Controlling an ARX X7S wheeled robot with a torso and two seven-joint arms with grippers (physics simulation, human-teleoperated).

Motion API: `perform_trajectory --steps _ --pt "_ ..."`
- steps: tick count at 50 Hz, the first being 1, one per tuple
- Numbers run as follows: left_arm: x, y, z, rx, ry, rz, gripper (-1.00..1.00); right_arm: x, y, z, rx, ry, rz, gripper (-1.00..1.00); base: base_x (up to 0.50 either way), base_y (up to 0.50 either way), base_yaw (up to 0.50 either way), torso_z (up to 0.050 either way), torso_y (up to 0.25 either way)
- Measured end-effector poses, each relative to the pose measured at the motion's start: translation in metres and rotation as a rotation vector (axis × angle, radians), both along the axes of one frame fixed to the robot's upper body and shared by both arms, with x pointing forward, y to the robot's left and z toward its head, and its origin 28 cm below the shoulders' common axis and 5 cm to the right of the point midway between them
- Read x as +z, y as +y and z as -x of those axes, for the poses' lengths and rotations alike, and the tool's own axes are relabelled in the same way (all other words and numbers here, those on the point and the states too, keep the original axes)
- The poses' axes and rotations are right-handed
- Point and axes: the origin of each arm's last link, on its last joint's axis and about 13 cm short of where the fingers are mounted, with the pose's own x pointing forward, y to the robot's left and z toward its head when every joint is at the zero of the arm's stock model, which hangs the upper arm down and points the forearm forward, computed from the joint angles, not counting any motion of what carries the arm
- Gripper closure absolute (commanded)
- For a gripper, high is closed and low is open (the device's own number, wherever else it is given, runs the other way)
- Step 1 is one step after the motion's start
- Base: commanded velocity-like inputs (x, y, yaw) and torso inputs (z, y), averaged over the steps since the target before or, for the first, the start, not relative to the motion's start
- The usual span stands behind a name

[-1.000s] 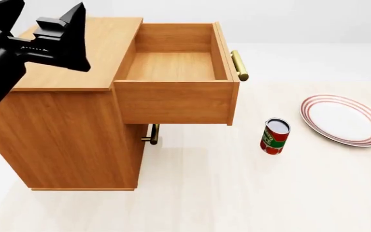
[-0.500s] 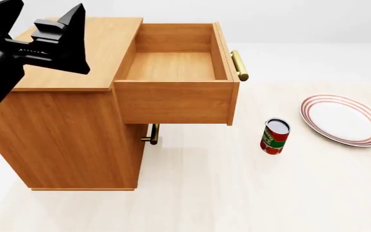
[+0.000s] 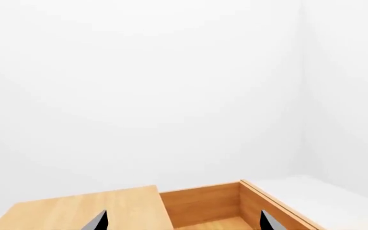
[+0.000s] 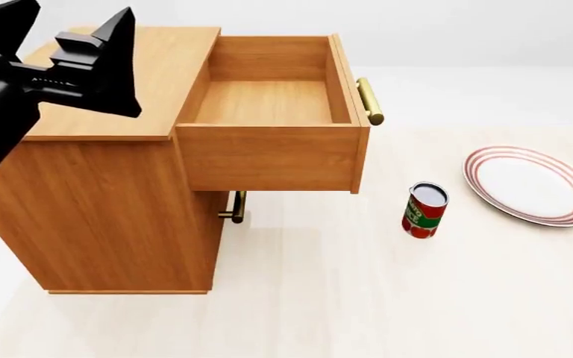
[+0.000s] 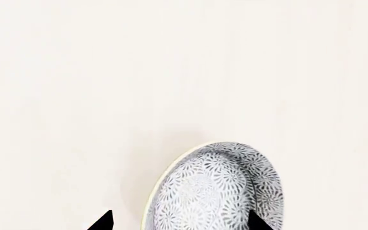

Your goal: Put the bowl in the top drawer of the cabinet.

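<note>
Right end effector (image 5: pixel 178 224) of mine hangs spread above the bowl (image 5: pixel 216 189); left end effector (image 3: pixel 182 221), spread, faces the pulled-out top drawer (image 3: pixel 225 206).

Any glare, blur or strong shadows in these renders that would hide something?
Head view: sharp, evenly lit, soft shadow beneath the top drawer; no glare on the can or plate. Left wrist view: mostly blank white wall, the cabinet low in frame. Right wrist view: the bowl crisp, faint shadow beside it, cut by the frame edge.
</note>
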Motion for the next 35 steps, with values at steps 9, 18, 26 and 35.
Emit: perform_trajectory --steps 9,18,26,35 --pt "-0.001 0.000 -0.001 -0.001 0.004 0.000 -1.00 -0.019 0.001 -0.003 -0.011 0.015 0.002 -1.00 0.00 0.00 0.00 0.000 0.000" --pt "-0.003 0.000 -0.003 -0.001 0.010 0.002 -1.00 -0.037 0.002 -0.005 -0.015 0.033 0.003 -1.00 0.00 0.00 0.00 0.000 0.000" --pt "-0.005 0.000 -0.005 -0.002 0.017 0.003 -1.00 -0.050 0.003 -0.006 -0.016 0.052 0.001 -1.00 0.00 0.00 0.00 0.000 0.000" --pt "-0.006 0.000 -0.006 -0.002 0.022 0.004 -1.00 -0.060 0.003 -0.004 -0.024 0.075 -0.002 1.00 0.00 0.00 0.00 0.000 0.000"
